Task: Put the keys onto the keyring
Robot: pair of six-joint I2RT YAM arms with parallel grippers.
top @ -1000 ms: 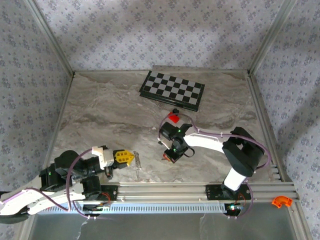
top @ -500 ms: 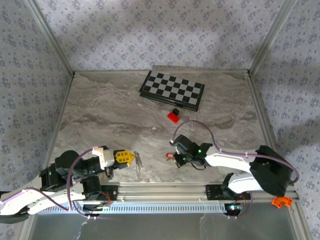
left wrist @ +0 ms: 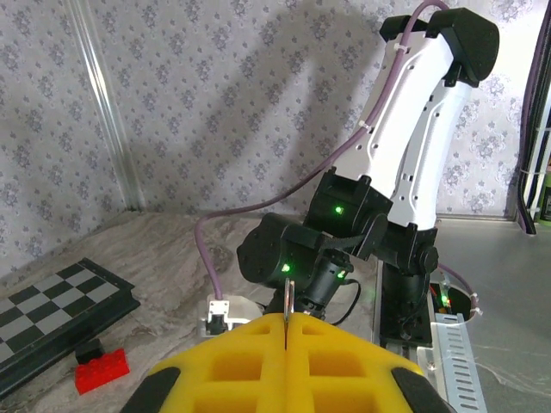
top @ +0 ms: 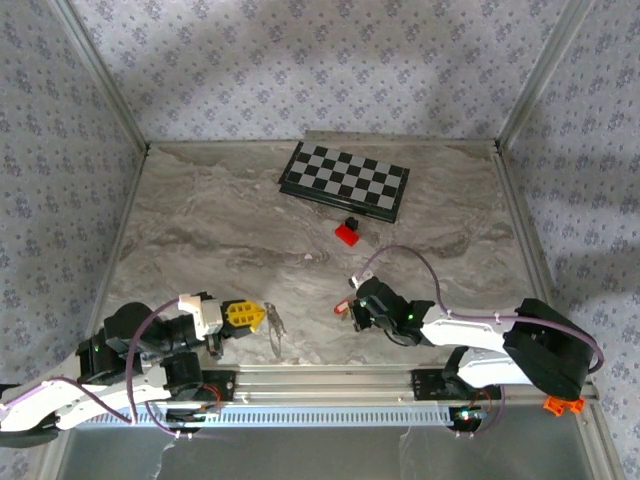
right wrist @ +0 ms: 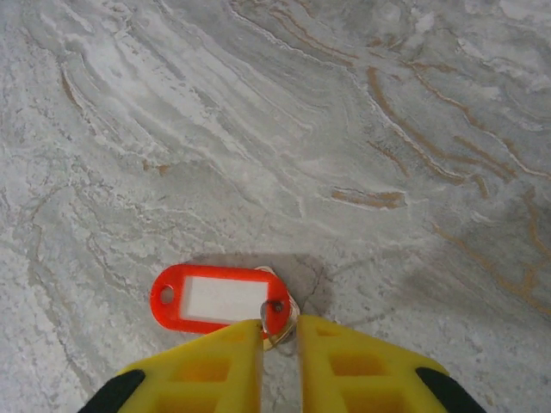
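Right wrist: right gripper [right wrist: 280, 331] fingers at narrow gap w/ ring end of key [right wrist: 219, 298] in it, key flat on table [right wrist: 362, 129]. Left wrist: left gripper [left wrist: 286, 320] pads fully closed on keyring [left wrist: 287, 298], thin edge sticking up. Top cam: grippers well apart.

We see walls [top: 320, 70] papered in pale lilac with small floral sprigs, silvery metal posts [top: 100, 75] at the corners, and a grey marble-veined tabletop [top: 220, 230] streaked with rust-brown. Soft shadows cross the wallpaper, and aluminium rails [top: 330, 380] line the near edge.
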